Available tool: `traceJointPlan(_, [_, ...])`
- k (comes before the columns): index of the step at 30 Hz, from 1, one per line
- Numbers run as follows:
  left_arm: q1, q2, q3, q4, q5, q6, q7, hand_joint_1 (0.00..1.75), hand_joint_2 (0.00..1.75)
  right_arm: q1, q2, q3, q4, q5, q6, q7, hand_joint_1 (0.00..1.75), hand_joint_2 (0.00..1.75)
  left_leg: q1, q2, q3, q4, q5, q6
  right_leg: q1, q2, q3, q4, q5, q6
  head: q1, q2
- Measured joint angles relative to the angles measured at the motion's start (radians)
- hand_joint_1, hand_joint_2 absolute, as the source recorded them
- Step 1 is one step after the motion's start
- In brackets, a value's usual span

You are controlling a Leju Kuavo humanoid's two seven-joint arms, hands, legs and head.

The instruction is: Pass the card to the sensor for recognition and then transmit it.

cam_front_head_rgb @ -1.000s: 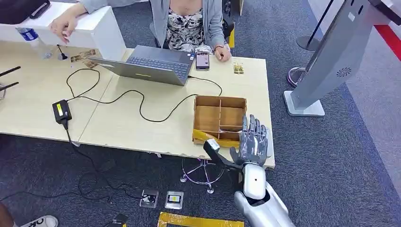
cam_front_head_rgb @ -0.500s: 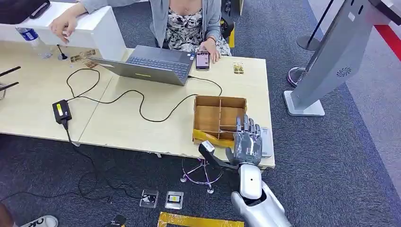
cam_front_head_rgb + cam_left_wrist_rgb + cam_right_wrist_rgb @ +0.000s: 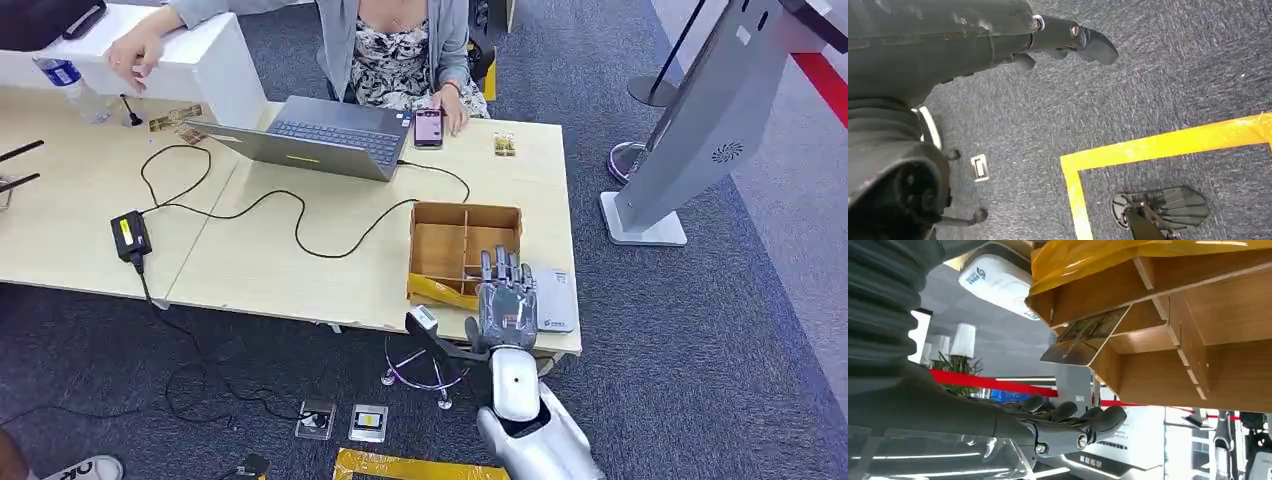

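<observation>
Judging by how things lie, the task is barely begun: nothing is held, the card has not met the sensor, and the handover is still to come.

The table [image 3: 300, 270] runs from 9 o'clock to the middle of the head view, its near edge just beneath the right hand, its right end giving onto open carpet out to the tilted grey kiosk [image 3: 700, 130] at 2 o'clock. That carpeted side is the widest free room I can see; the 12 o'clock side is taken by a seated person [image 3: 400, 50] and a laptop [image 3: 320, 135].

The wooden divided box [image 3: 465, 250] sits at the table's near right corner, a black cable [image 3: 300, 215] trailing off at its 9 o'clock. The grey sensor [image 3: 553, 298] lies flat just beside the box at its 4 o'clock, close to the table's end.

The right hand [image 3: 505, 305] hangs over the box's near compartments, fingers apart and straight, holding nothing. The card [image 3: 1083, 340] leans in a near compartment, one edge poking above the wall. The left hand [image 3: 1058, 42] hangs over the floor, fingers loosely apart, empty.
</observation>
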Motion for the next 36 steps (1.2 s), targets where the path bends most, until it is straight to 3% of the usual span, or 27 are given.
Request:
traceJointPlan(17, [-0.004, -0.002, 0.0, 0.0, -0.021, -0.009, 0.004, 0.0, 0.0, -0.073, -0.017, -0.003, 0.021, 0.009, 0.027, -0.009, 0.0, 1.75, 0.0, 0.0, 0.0, 0.0, 0.0, 0.0, 0.0, 0.0, 0.0, 0.0, 0.0, 0.0, 0.0, 0.0])
traceJointPlan(36, [-0.01, -0.005, -0.002, 0.0, -0.029, -0.008, 0.011, 0.0, 0.0, -0.076, -0.026, -0.003, 0.024, 0.005, 0.071, -0.006, 0.0, 1.75, 0.0, 0.0, 0.0, 0.0, 0.0, 0.0, 0.0, 0.0, 0.0, 0.0, 0.0, 0.0, 0.0, 0.0])
